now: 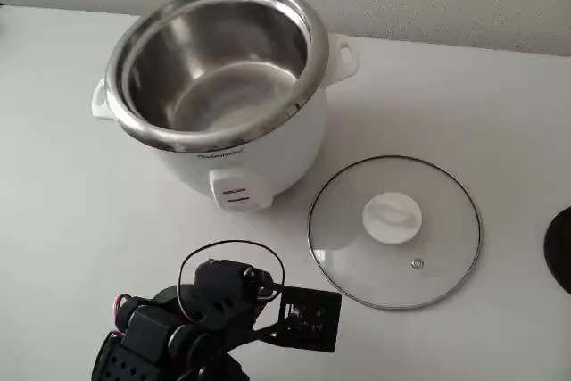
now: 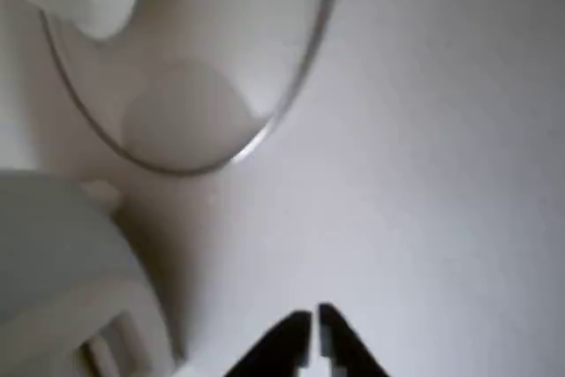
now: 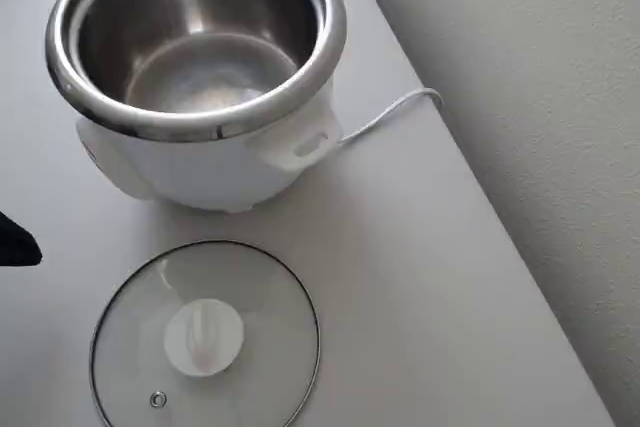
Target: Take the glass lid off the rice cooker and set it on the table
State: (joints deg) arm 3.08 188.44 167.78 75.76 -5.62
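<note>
The glass lid (image 1: 393,219) lies flat on the white table (image 1: 482,95), knob up, below the rice cooker (image 1: 259,153) in the fixed view. The cooker stands uncovered with its steel pot bare. From overhead the lid (image 3: 205,337) rests to the lower right of the cooker (image 3: 200,162). My arm (image 1: 205,310) sits folded low at the bottom edge, apart from both. In the wrist view my gripper (image 2: 315,328) is shut with nothing in it, hanging over bare table (image 2: 424,174); the lid's rim (image 2: 185,68) and the cooker's side (image 2: 53,253) lie ahead at the left.
A white power cord (image 3: 390,112) runs from the cooker to the table's far edge, by the wall (image 3: 530,97). A dark round object (image 1: 560,247) is cut off at the right edge of the overhead view.
</note>
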